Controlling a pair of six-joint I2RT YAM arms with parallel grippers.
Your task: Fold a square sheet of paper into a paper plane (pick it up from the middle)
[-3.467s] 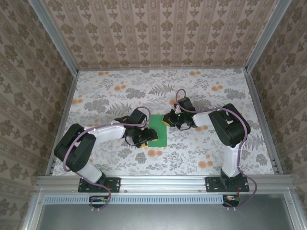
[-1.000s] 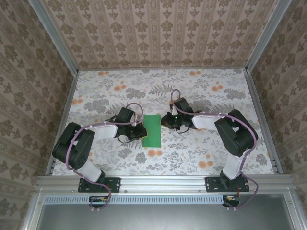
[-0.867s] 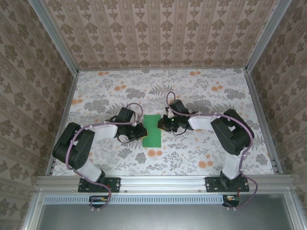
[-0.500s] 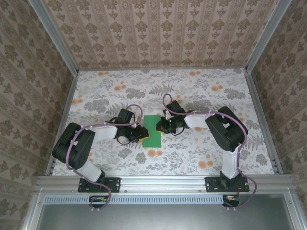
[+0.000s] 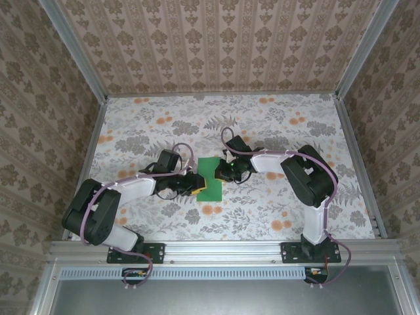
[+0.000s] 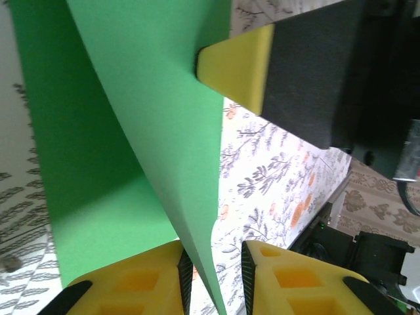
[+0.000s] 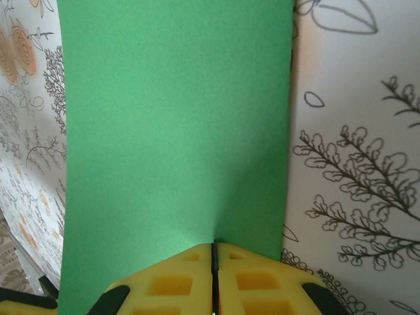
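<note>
One early fold seems underway: the right end effector (image 7: 214, 259) pinches the square sheet of paper (image 7: 177, 125); the left end effector (image 6: 211, 279), narrowly parted, straddles its flap. Next, crease.

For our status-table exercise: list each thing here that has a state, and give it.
square sheet of paper: folded over, top layer raised off the bottom one.
left end effector: open, paper edge inside the gap.
right end effector: shut on the paper's edge.
</note>
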